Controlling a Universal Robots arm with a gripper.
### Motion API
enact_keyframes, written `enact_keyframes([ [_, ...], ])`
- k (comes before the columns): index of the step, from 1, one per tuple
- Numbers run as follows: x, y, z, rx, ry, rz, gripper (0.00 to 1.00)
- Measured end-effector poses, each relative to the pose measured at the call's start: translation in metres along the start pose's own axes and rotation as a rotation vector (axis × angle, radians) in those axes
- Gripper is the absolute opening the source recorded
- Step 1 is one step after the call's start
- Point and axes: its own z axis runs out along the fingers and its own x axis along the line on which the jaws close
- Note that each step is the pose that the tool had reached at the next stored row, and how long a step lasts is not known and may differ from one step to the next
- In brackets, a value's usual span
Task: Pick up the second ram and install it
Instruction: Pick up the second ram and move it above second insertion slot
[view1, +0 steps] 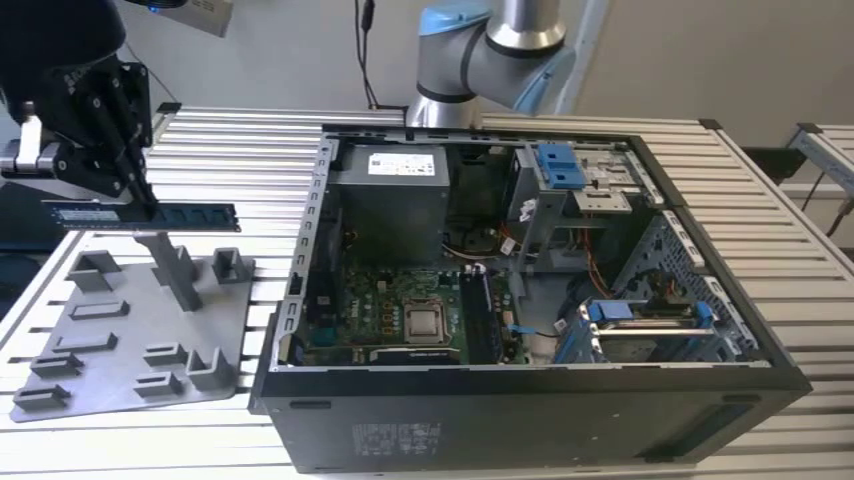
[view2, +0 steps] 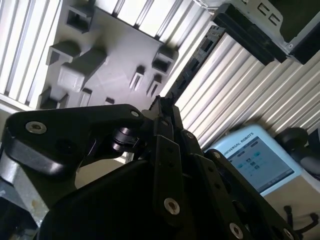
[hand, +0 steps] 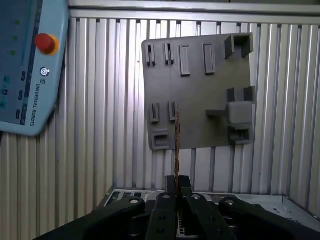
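Note:
The second ram (view1: 140, 215) is a thin dark stick held level in the air above the grey holder plate (view1: 120, 340), at the exterior view's left. My gripper (view1: 138, 198) is shut on it from above, near its middle. In the first wrist view the ram (hand: 177, 142) shows edge-on, sticking out from between the black fingers (hand: 171, 184) over the plate (hand: 200, 95). In the second wrist view the ram (view2: 196, 60) reaches out past the gripper (view2: 162, 102) above the slatted table. The open computer case (view1: 534, 300) with its motherboard (view1: 400, 310) lies to the exterior view's right.
The holder plate carries several upright posts and slots (view1: 167, 265). The case's metal rim (view1: 300, 260) stands between the plate and the motherboard. A dark upright strip (view1: 477, 315) stands on the board. A teach pendant (hand: 25, 65) lies on the slatted table. The arm's base (view1: 461, 60) rises behind the case.

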Motion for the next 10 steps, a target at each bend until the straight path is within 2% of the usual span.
enact_keyframes([
  [10, 0.0003, -0.0199, -0.0003, 0.0000, -0.0016, 0.000, 0.14],
])
